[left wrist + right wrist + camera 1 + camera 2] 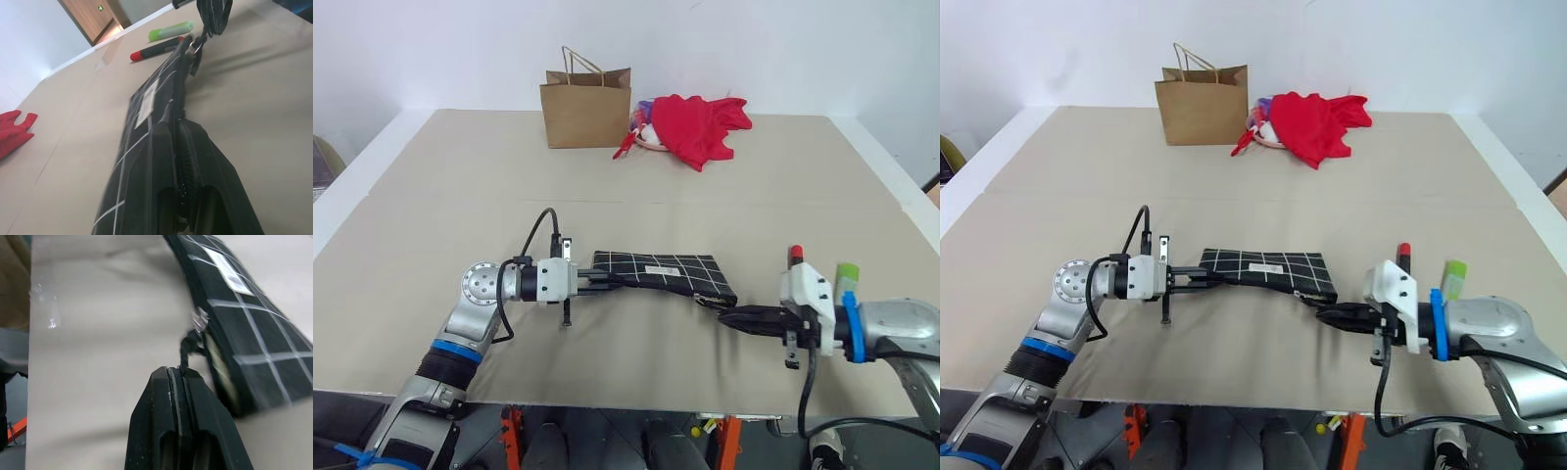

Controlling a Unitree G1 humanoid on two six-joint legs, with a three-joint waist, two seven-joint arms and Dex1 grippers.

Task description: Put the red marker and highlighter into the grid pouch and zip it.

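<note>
The grid pouch point(661, 269) lies stretched between my two grippers in the middle of the table. My left gripper point(600, 280) is shut on the pouch's left end, and the left wrist view shows the fabric pinched between the fingers point(215, 205). My right gripper point(726, 315) is shut on the zipper pull tab point(188, 345) at the pouch's right corner. The red marker point(794, 255) and the light-green highlighter point(847, 274) lie on the table just behind my right hand, partly hidden by it. In the left wrist view both lie side by side beyond the pouch, the marker point(156, 49) nearer than the highlighter point(171, 30).
A brown paper bag point(587, 106) stands at the back of the table, with a red cloth point(700, 125) heaped beside it to the right. The table's front edge point(636, 403) runs just below both arms.
</note>
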